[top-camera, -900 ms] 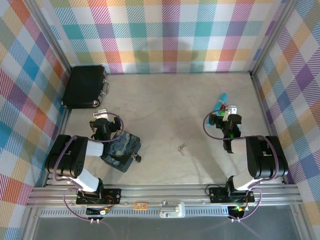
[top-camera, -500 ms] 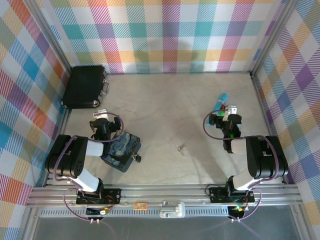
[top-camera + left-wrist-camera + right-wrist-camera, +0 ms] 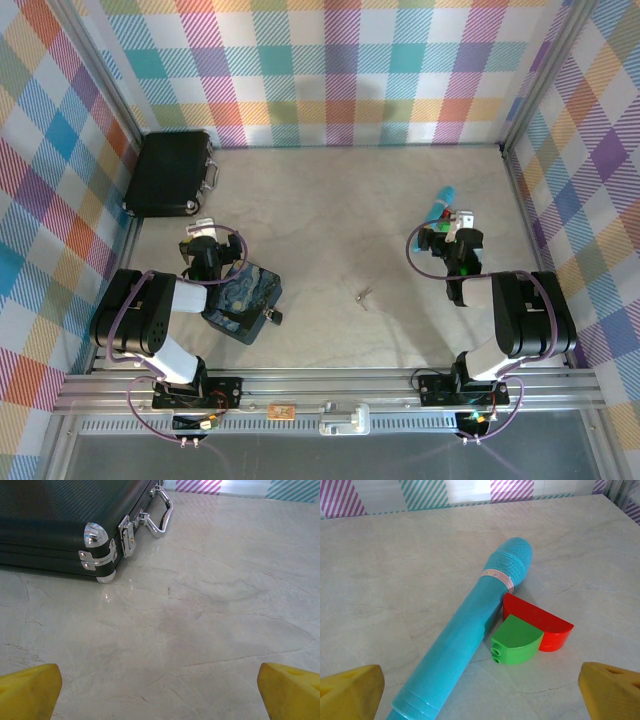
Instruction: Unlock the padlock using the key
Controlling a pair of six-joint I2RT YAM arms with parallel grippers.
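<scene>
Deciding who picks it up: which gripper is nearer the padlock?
Left. The left gripper is just beyond the painted tin beside the padlock; the right gripper is far across the table.

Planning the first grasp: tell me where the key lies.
In the top view the key lies on the table near its middle, right of the padlock and blue tin.

A case [image 3: 170, 173] lies in the far left corner of the table [image 3: 330, 220]. A tin [image 3: 243, 300] stands near the left end of the near edge, and the padlock [image 3: 273, 316] is just beside its right side. The key [image 3: 364, 296] lies alone near the middle. Toward the right edge lies a tube [image 3: 470, 645]. A block [image 3: 545, 625] touches its right side, and a smaller block [image 3: 517, 639] lies before that one, touching it.
</scene>
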